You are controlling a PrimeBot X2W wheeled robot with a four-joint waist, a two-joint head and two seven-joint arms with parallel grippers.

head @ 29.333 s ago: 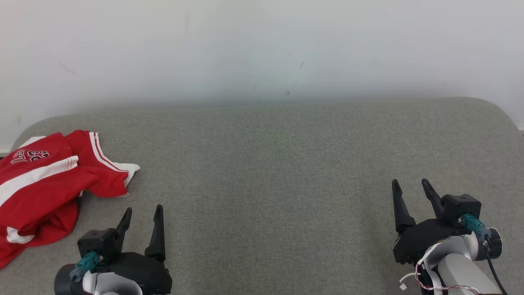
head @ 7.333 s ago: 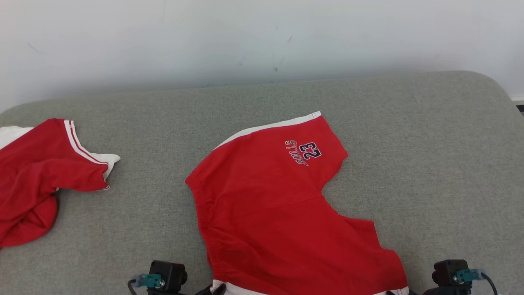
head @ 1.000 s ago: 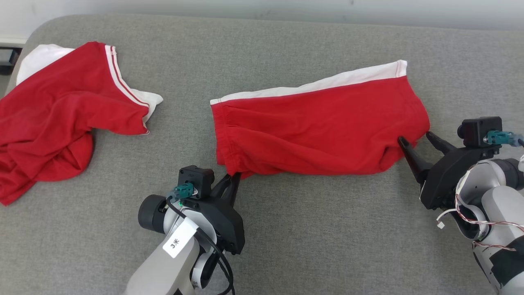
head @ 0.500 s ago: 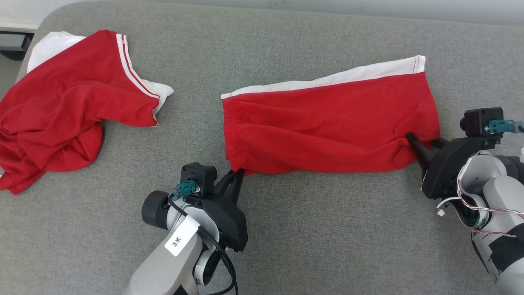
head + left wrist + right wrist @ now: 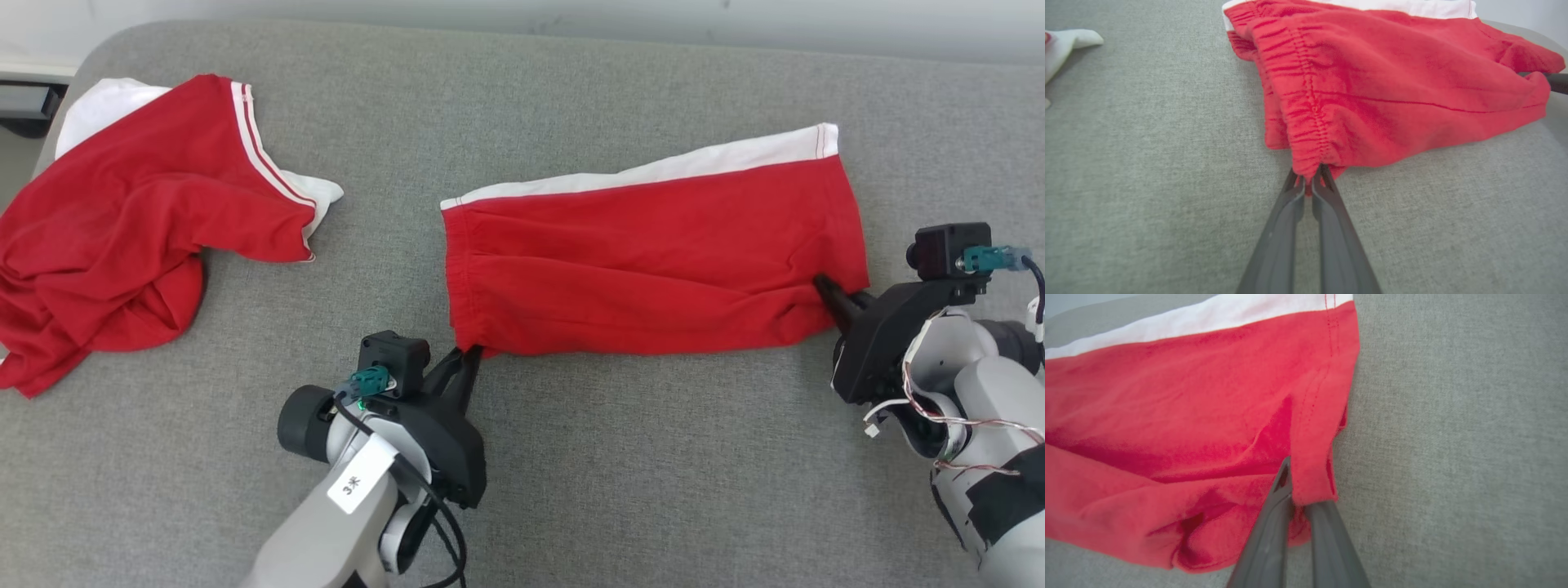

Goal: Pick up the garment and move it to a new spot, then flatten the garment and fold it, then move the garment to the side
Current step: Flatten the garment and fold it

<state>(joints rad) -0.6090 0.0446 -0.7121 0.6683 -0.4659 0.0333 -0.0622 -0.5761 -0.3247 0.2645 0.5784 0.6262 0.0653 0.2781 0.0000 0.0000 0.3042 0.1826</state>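
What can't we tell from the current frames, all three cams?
Left gripper tips: left wrist view, buried in the red shorts waistband corner; bite depth unknown.
Right gripper tips: right wrist view, covered by the leg hem fold.
Shorts' lower layers: head view, hidden by the top layer.
Crumpled red garment: head view, cut off by the left edge; type unclear.

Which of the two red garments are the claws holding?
The folded shorts, pinched by left claw and right claw; the crumpled garment lies apart.

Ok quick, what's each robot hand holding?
Left gripper: shut on the red shorts, at the waistband corner.
Right gripper: shut on the same shorts' leg hem.
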